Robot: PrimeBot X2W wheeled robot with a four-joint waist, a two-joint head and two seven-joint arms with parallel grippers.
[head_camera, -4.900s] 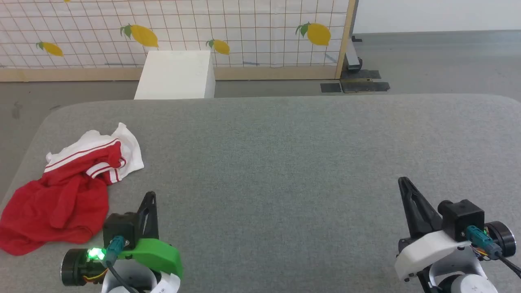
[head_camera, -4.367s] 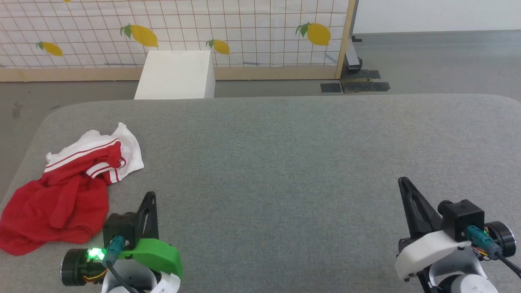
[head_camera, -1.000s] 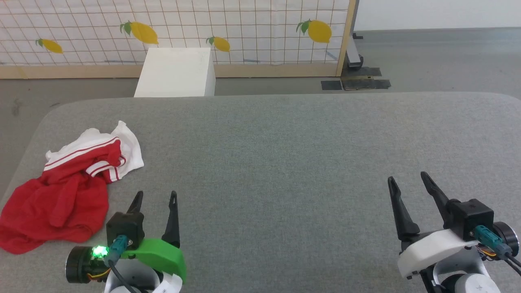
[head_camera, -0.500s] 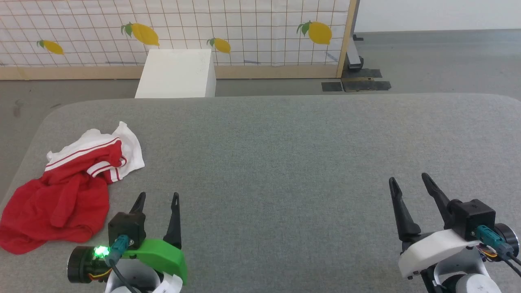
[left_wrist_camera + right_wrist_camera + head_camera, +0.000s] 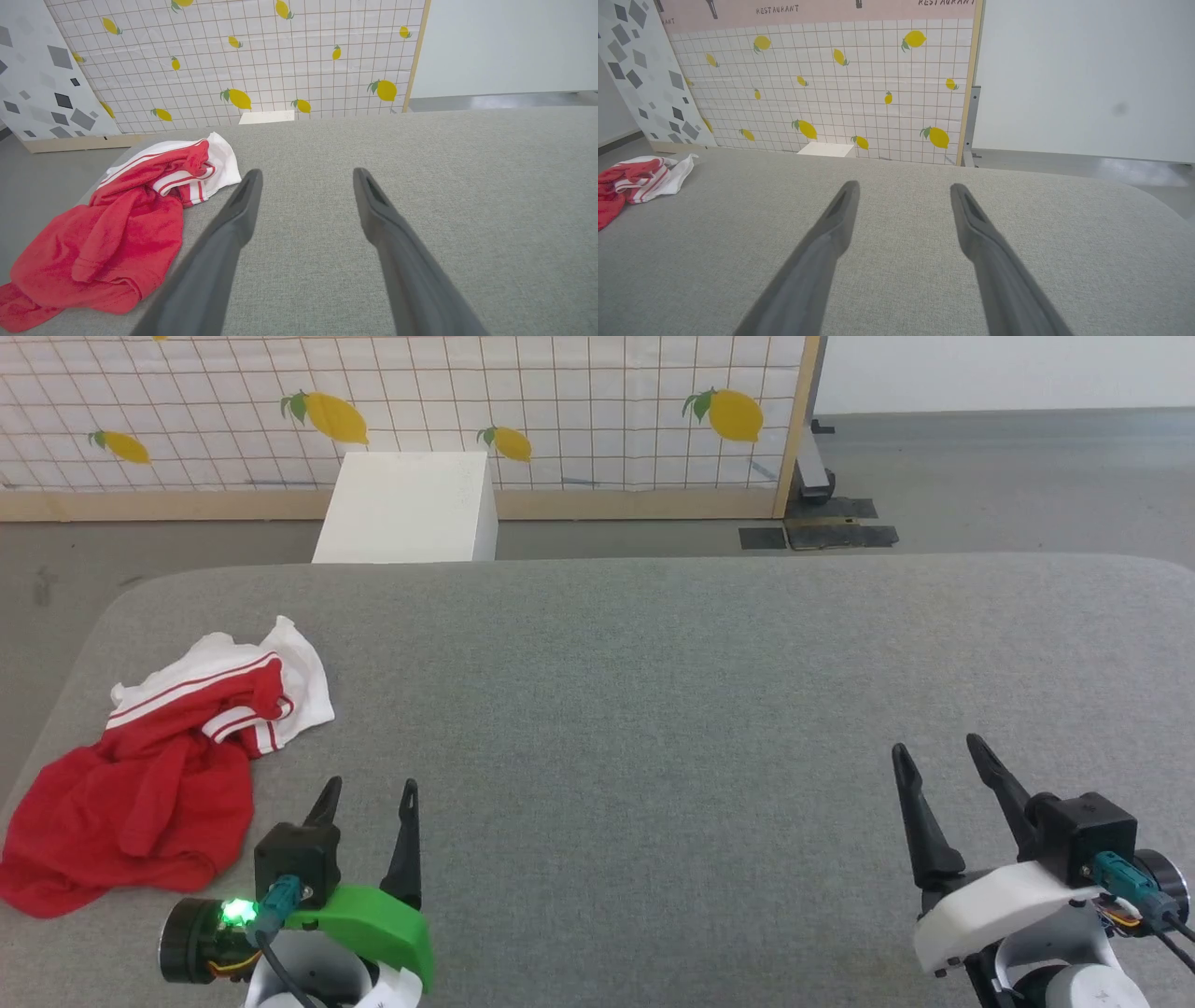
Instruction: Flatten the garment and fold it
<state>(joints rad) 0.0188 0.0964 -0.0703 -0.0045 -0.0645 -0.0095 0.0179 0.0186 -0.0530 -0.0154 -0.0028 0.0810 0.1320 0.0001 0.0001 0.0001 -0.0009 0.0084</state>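
Shirt crumpled at desk left edge. Left gripper, right gripper: jaws spread wide, empty.

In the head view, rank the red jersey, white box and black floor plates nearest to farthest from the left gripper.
1. Red jersey, just left of the left gripper.
2. White box, beyond the table.
3. Black floor plates, far right.

A grey fabric-covered desk with rounded corners spreads across the foreground. Beyond its far edge stands a white box on a grey floor. Behind it rises a wood-framed screen of white grid printed with lemons, beside a plain white wall and a grey-speckled panel.
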